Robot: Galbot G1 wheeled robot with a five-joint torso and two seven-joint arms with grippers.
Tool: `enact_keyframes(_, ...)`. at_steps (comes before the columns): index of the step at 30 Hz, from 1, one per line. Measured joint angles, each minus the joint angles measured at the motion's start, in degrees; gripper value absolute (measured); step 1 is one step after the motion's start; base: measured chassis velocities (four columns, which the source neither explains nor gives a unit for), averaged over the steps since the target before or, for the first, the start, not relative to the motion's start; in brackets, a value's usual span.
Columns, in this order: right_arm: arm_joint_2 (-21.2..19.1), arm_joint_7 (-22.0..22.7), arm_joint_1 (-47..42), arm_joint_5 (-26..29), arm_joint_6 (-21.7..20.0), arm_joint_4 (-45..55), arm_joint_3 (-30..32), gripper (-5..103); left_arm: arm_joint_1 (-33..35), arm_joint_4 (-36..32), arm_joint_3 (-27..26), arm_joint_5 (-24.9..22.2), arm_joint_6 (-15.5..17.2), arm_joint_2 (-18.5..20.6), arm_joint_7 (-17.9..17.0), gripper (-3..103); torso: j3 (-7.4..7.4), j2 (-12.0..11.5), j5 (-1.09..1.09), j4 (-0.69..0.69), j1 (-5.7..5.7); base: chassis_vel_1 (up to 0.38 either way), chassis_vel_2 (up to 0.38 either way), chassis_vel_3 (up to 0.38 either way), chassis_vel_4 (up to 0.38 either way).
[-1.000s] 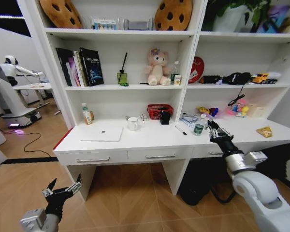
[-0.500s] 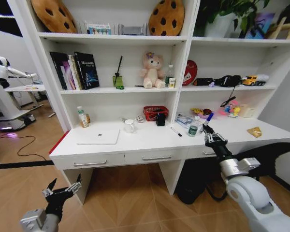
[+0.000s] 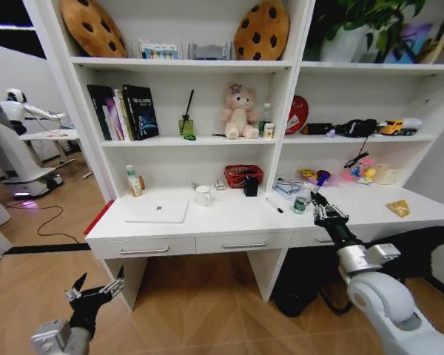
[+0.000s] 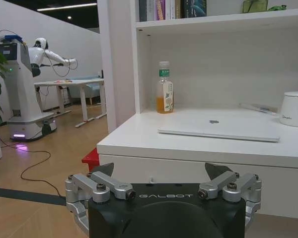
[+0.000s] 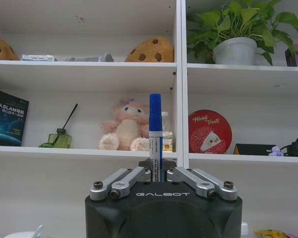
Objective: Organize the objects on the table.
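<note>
Laptop (image 3: pixel 157 210), silver, lid shut, flat on the table (image 3: pixel 229 220) beyond my left gripper (image 3: pixel 96 292), which hangs low before the drawers with fingers spread wide, holding nothing. Blue-capped pen (image 5: pixel 155 134), white barrel, stands upright, clamped between the closed fingers of my right gripper (image 3: pixel 323 208), raised over the table's right part.

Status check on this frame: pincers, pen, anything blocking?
Right pincer shut on blue-capped pen, upright, above desk. Left pincer open, low, idle. Black-capped pen on desk. Nothing blocking.
</note>
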Motion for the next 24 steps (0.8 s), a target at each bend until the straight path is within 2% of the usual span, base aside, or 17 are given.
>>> enact_keyframes(8, 0.26, 0.05, -0.05, -1.26, 0.41, -0.63, 0.21, 9, 0.0, 0.0, 0.0, 0.0, 0.0, 0.0, 0.0, 100, 0.67, 1.2, 0.0, -0.02, 0.57, 0.0, 0.0, 0.0, 0.0)
enact_keyframes(24, 0.52, 0.45, -0.53, -1.25, 0.45, -0.1, 0.59, 9, 0.0, 0.0, 0.0, 0.0, 0.0, 0.0, 0.0, 100, 3.1, 5.55, 0.0, 0.0, 2.47, 0.0, 0.0, 0.0, 0.0)
